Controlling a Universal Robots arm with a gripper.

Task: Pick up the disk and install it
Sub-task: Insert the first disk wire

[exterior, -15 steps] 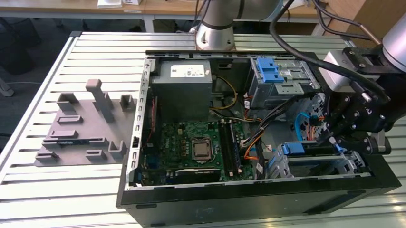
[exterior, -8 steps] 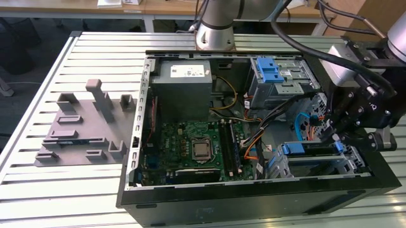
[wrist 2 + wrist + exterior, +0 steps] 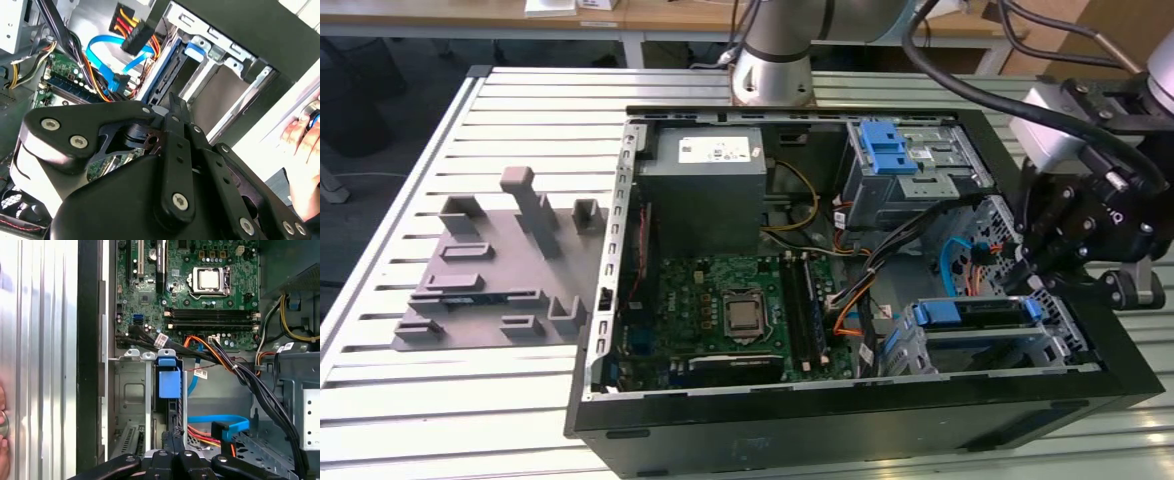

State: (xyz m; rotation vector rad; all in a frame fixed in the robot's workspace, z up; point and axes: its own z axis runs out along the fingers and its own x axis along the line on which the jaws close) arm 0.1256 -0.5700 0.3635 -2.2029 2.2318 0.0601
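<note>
The disk (image 3: 971, 313), edged by its blue carrier frame, sits in the drive cage at the case's corner on the exterior view's right. In the first wrist view its blue tab (image 3: 169, 380) stands edge-on in the cage slot. In the second wrist view its blue edge (image 3: 170, 62) shows beside the empty metal bay. My gripper (image 3: 1067, 275) hangs just above and to the right of the cage. Its black fingers (image 3: 173, 440) are pressed together with nothing between them, and their tips (image 3: 177, 107) end close to the disk's edge.
The open computer case (image 3: 854, 420) lies on a slatted table with the motherboard (image 3: 734, 310), grey power supply (image 3: 707, 190) and an upper blue-latched cage (image 3: 894, 150). Cables (image 3: 235, 370) cross near the drive cage. A grey fixture (image 3: 494, 270) lies left. A person's hand (image 3: 305, 145) rests beside the case.
</note>
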